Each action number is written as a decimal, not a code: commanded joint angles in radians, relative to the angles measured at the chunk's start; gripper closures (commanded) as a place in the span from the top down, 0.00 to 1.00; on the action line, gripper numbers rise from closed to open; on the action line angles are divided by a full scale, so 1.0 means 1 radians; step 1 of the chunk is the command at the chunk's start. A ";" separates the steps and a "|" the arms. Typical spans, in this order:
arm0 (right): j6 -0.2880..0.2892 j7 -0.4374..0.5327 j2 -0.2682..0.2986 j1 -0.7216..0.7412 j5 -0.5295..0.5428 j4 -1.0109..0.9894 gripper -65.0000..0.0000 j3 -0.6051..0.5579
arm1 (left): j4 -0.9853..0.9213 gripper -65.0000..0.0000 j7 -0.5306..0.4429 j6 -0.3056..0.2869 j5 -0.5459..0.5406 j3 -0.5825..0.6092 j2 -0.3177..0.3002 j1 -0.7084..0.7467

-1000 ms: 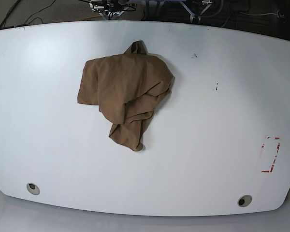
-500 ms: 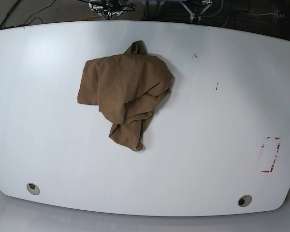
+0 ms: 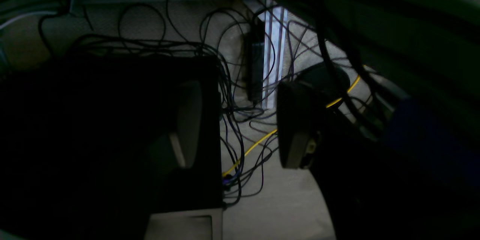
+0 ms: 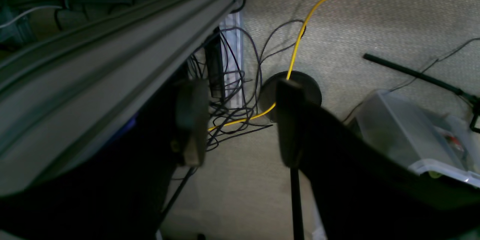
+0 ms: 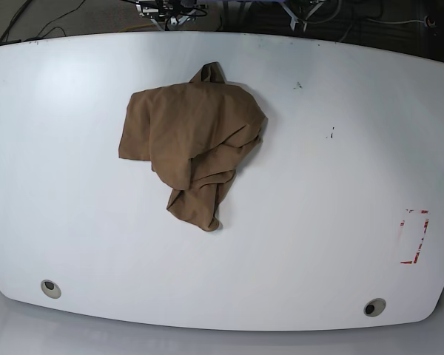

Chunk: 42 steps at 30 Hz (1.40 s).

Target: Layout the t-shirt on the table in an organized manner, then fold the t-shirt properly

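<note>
The tan-brown t-shirt [image 5: 194,146] lies crumpled in a heap on the white table [image 5: 318,192], left of centre toward the far edge, with one bunched end pointing to the near side. Neither gripper is over the table. In the left wrist view my left gripper [image 3: 240,127] hangs open above the floor and cables, and there is nothing between its fingers [image 3: 295,131]. In the right wrist view my right gripper [image 4: 240,123] is open too, above the carpet beside a metal rail, and empty.
A red dashed rectangle [image 5: 414,237] marks the table's right side. Two round grey holes [image 5: 50,288] [image 5: 374,306] sit near the front edge. Arm parts [image 5: 170,10] show behind the far edge. On the floor lie a yellow cable [image 4: 300,41] and a clear plastic box [image 4: 412,135].
The t-shirt lies exactly as before. The arm parts behind the table's far edge have shifted slightly.
</note>
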 commanded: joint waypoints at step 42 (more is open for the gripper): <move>0.012 0.063 -0.042 -0.382 0.008 0.505 0.42 0.001 | 0.602 0.45 -0.043 -0.058 -0.005 -0.003 -0.035 0.401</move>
